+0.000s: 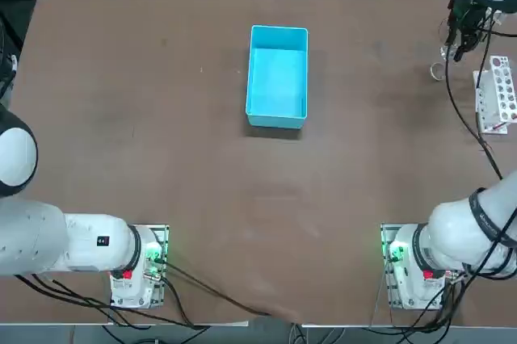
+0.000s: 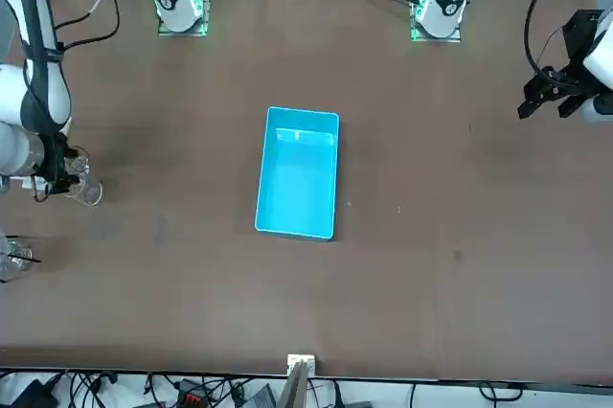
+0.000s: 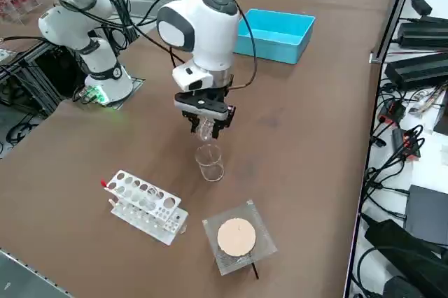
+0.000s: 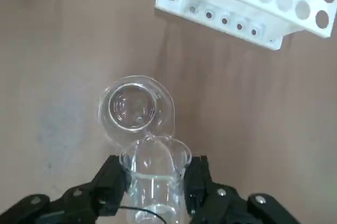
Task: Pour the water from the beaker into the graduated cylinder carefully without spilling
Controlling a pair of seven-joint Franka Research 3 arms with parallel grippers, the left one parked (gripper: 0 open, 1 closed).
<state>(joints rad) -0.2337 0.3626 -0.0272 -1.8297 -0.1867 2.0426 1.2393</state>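
The pour appears to be at its start or only just under way, and most of it looks left to do. The right end effector (image 4: 157,181) is closed on the beaker (image 4: 154,199), one finger on each side of the glass, with what looks like clear water inside. From the right side, the beaker is above the graduated cylinder (image 3: 210,165), which stands upright on the worktop (image 3: 161,137); their rims look near each other, but I cannot tell whether they touch or how far the beaker leans. Picking up and lining up are done. No stream shows, and I cannot make out how much water, if any, has reached the cylinder; no spill is evident either. Seen from the right side, the white holed rack (image 3: 138,220) lies at eight o'clock from the cylinder, the round pale disc (image 3: 236,237) at five and the blue bin (image 3: 276,44) at one. What remains, I judge, is a slow tip until the beaker drains, its lip kept inside the cylinder's mouth, then righting it and setting it down.
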